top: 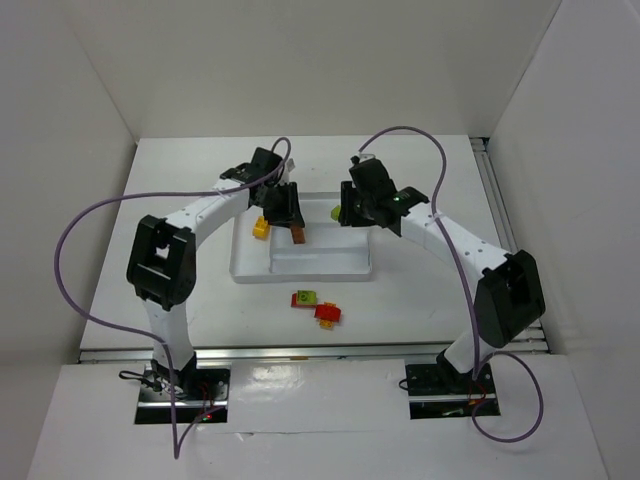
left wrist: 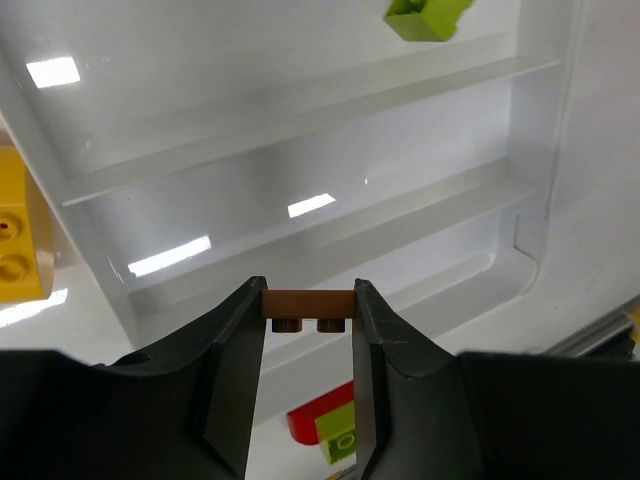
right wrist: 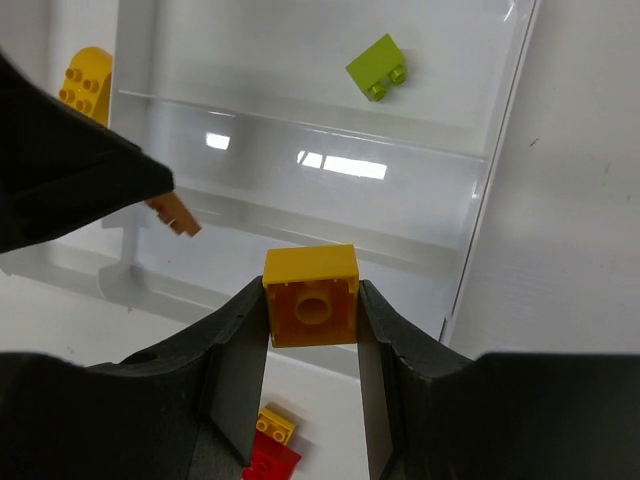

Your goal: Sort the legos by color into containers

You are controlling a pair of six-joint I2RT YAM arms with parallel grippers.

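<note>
Where the arms stand: both over the tray (top: 300, 278), which sits mid-table, nearer the far edge.
Left gripper (left wrist: 309, 300): clamped on a brown brick (left wrist: 309, 303), pinched across its long sides with two studs showing; it hangs above the narrow sections.
Right gripper (right wrist: 311, 300): clamped on a yellow brick (right wrist: 311, 295), flat sides against the pads, hollow underside toward the camera; it hangs above the tray's far right part.
Already in tray: green brick (right wrist: 378, 66) in the far narrow section; second yellow brick (right wrist: 85, 80) at the left end.
On table: red-and-green pair (top: 304, 299) and red-and-yellow pair (top: 327, 314), side by side between the tray's near edge and the table's near edge.
Handling, judged: bricks are light, stiff and smooth. Nothing is fragile, but glossy sides may slip under an off-centre pinch. The best hold is square across two opposite flat walls, clear of the studs.
Pairs, judged: press-fitted; each likely needs one gripper per colour to pull it apart before sorting.
Risk: a dropped brick may bounce over the low dividers into a wrong section, so release low.
</note>
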